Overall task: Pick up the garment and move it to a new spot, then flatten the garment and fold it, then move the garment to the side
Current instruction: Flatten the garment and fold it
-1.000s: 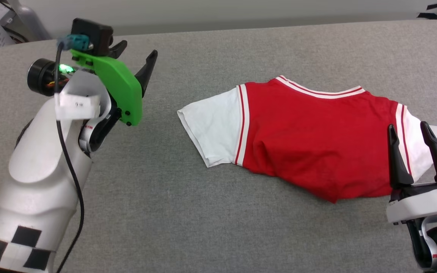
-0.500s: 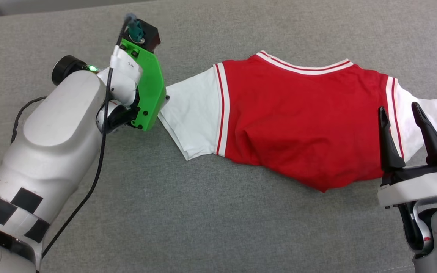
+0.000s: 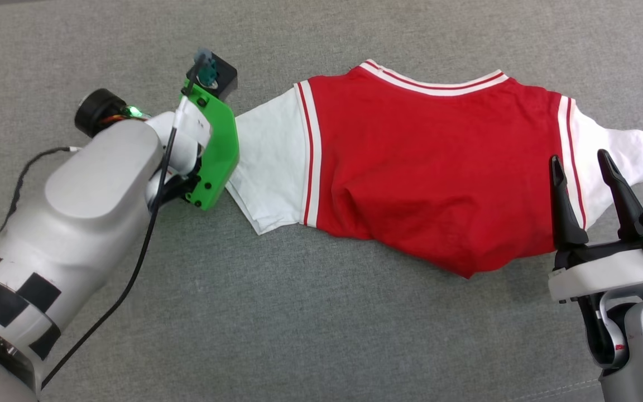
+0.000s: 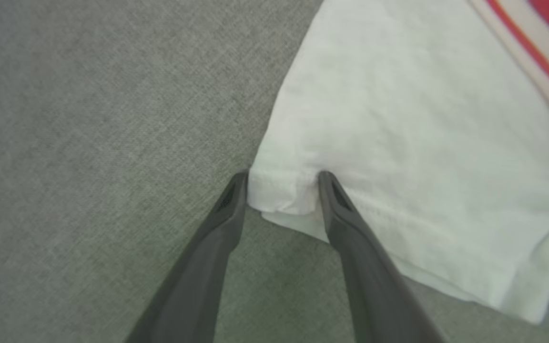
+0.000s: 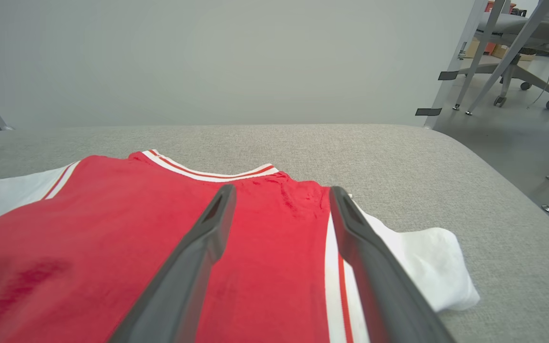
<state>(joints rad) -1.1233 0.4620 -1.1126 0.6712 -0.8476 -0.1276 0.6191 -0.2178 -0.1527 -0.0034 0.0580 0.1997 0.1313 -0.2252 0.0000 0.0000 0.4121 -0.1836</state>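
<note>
The garment (image 3: 422, 167) is a red T-shirt with white sleeves and striped trim, lying spread and a little rumpled on the grey table (image 3: 321, 335). My left arm's green wrist mount (image 3: 215, 145) sits at the edge of the left sleeve (image 3: 268, 162). In the left wrist view, my left gripper (image 4: 281, 183) points down with its two fingers straddling the sleeve's hem corner (image 4: 279, 195), jaws still apart. My right gripper (image 3: 581, 167) hovers open over the garment's right side by the striped seam, nothing between its fingers (image 5: 208, 228).
The grey fabric table runs wide in front of and behind the garment. In the right wrist view its rounded right edge (image 5: 493, 171) drops to the floor, where an office chair (image 5: 517, 57) and metal legs stand. A black cable (image 3: 132, 279) hangs along my left arm.
The head camera has tilted down. My left arm has swung right and down from mid-air to the left sleeve's edge. The right gripper has stayed open over the right side.
</note>
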